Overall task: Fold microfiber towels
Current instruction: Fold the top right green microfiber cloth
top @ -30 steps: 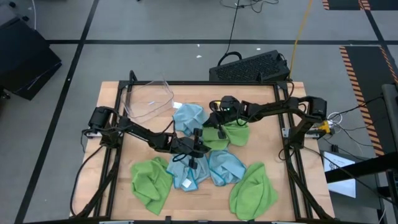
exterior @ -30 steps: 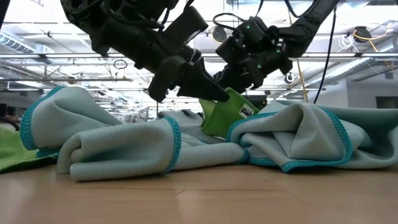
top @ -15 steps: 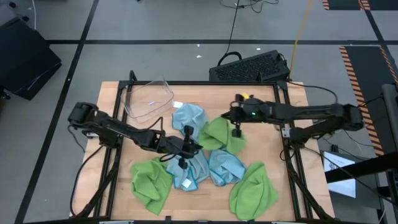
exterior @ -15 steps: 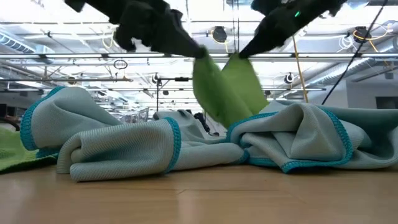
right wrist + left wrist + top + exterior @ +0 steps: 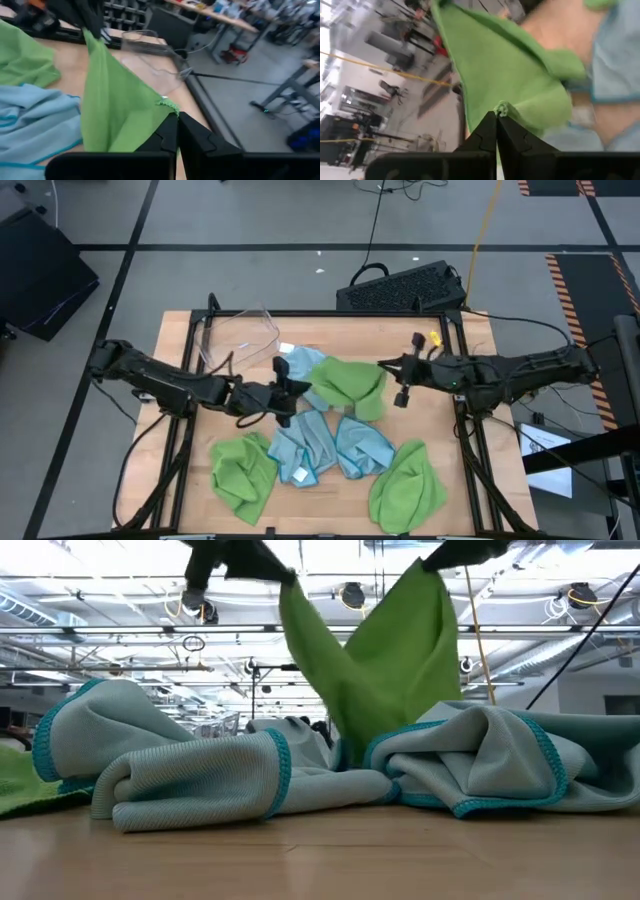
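Two dark robot arms above a wooden desk (image 5: 190, 480), lifting one lime-green microfiber towel (image 5: 348, 385) between them. The left hand (image 5: 287, 376) has its fingers pressed together on one corner of this cloth; the left wrist view shows the green edge pinched at the fingertips (image 5: 496, 122). The right hand (image 5: 400, 380) pinches the opposite corner in the same way, its fingers (image 5: 172, 130) closed on the frayed green edge. In the low view the lime-green microfiber towel (image 5: 375, 665) hangs as a V-shaped sheet from the two hands at the upper edge, its lowest fold dipping behind the cloths on the desk.

Below and between the hands lie crumpled light blue microfiber towels with teal stitched edges (image 5: 335, 445), one of them just beside the left hand. Two further lime-green cloths (image 5: 243, 472) rest on the desk nearer the front edge, one under the left arm's side and one (image 5: 407, 485) under the right arm's side. A clear plastic bin (image 5: 238, 340) stands on the desk behind the left hand, near the far corner.
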